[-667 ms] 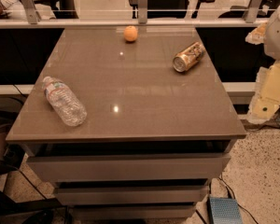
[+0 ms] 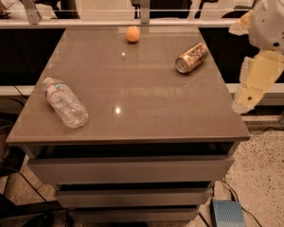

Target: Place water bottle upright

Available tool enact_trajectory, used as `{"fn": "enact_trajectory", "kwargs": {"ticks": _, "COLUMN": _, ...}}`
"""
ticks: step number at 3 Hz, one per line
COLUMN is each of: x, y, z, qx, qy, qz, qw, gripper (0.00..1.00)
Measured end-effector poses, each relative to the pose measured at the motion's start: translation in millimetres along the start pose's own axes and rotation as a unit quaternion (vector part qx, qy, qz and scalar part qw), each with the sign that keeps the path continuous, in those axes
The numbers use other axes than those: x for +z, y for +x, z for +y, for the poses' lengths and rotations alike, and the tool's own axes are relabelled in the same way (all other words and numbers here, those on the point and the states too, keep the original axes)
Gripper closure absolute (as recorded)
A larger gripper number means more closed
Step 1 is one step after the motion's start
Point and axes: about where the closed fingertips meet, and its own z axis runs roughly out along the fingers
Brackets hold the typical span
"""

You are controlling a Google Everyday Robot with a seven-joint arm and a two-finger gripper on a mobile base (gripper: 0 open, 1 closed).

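Observation:
The water bottle (image 2: 65, 103) is a small clear ribbed bottle with a white cap and a white label with red and green marks. It lies on its side near the front left edge of the grey-brown cabinet top (image 2: 132, 89), cap pointing to the back left. My gripper (image 2: 244, 102) hangs at the right, beyond the top's right edge, cream-coloured and pointing down under the white arm (image 2: 274, 18). It is far from the bottle and holds nothing that I can see.
A gold-tan drink can (image 2: 191, 58) lies on its side at the back right of the top. An orange ball (image 2: 132, 34) sits at the back middle. A glass rail with metal posts (image 2: 144, 4) runs behind. Drawers (image 2: 130, 169) are below, and a blue box (image 2: 227, 213) is on the floor.
The arm and gripper have moved a little to the left, closer to the top's right edge. The bottle, can and ball have not moved.

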Motion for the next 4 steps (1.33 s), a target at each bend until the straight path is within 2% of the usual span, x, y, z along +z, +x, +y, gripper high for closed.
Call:
{"fn": "enact_trajectory", "kwargs": {"ticks": 1, "x": 14, "y": -58, "z": -4, "qx": -0.085, "qy": -0.008, "qz": -0.055, "qw": 0.9949, "gripper": 0.00}}
{"fn": "enact_trajectory", "kwargs": {"ticks": 2, "x": 27, "y": -118, "z": 14, "qx": -0.200, "qy": -0.018, "qz": -0.113, "qw": 0.9731, "gripper": 0.00}}
{"fn": "enact_trajectory", "kwargs": {"ticks": 3, "x": 41, "y": -165, "z": 40, "qx": -0.306, "qy": -0.016, "qz": -0.158, "qw": 0.9385, "gripper": 0.00}}
{"fn": "enact_trajectory", "kwargs": {"ticks": 4, "x": 41, "y": -171, "z": 43, "qx": -0.351, "qy": -0.008, "qz": -0.161, "qw": 0.9224, "gripper": 0.00}}
